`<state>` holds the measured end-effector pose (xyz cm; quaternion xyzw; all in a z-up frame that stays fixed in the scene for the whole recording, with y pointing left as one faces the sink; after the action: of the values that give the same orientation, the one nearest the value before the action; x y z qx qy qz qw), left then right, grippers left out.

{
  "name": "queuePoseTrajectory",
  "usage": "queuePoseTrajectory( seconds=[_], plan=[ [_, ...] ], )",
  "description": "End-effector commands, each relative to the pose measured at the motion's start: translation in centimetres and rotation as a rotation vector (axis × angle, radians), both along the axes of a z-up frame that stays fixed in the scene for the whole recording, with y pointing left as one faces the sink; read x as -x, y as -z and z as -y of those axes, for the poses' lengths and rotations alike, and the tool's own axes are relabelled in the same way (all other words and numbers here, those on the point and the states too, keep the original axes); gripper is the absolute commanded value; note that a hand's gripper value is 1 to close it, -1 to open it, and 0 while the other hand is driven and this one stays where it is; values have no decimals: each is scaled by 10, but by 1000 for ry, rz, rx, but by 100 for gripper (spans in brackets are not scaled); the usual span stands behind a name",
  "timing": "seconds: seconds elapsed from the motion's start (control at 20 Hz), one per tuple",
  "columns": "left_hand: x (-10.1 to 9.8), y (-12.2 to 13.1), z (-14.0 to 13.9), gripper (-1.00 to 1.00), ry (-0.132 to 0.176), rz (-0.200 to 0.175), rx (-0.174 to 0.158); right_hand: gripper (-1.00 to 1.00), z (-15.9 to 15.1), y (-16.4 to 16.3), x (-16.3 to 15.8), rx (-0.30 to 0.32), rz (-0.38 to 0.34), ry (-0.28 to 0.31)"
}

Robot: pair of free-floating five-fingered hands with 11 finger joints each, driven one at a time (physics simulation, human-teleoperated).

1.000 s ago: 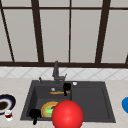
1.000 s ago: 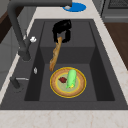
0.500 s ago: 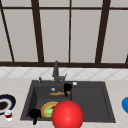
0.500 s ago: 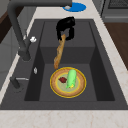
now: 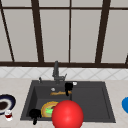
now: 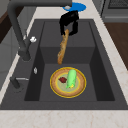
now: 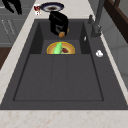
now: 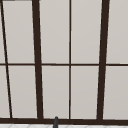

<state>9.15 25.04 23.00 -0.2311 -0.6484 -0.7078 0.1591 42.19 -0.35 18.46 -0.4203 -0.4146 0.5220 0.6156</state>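
Dark sink (image 5: 105,100) set in a pale counter, big window behind, faucet (image 5: 56,71) at the back edge. Right hand (image 5: 68,87) sits at the right edge of the basin with its fingers curled round one end of a long brown baguette (image 6: 62,48); left side view shows the loaf held about level from the hand toward the plate, free end well above the basin floor. Yellow plate (image 6: 68,81) lies in the left part of the basin with a green cucumber-like piece (image 6: 71,78) and a small dark red bit (image 6: 62,79) on it. Left hand (image 5: 34,114) hangs at the front left corner of the sink, fingers pointing down, looks relaxed and holding nothing. Red ball (image 5: 67,114) sits in front, blocking part of the plate in the front view. Dark bowl (image 5: 6,103) and small red-and-white cup (image 5: 8,115) on the counter at left, blue plate (image 5: 125,104) on the counter at right.

Judgement on handling: grip is at the very end of the loaf, so it will swing and droop; move slowly and keep the wrist level. Watch the free end so it doesn't drag on the plate rim or knock the green piece. Keep clear of the faucet spout overhead when lifting. A grip nearer the middle would be steadier.
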Motion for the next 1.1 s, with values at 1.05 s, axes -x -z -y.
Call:
queuePoseTrajectory(
  seconds=[1.05],
  plan=[
    [0, 0, 0, 0, 0, 0, 0, 100, 139, -141, 47, -4, 28, 3]
  ],
)
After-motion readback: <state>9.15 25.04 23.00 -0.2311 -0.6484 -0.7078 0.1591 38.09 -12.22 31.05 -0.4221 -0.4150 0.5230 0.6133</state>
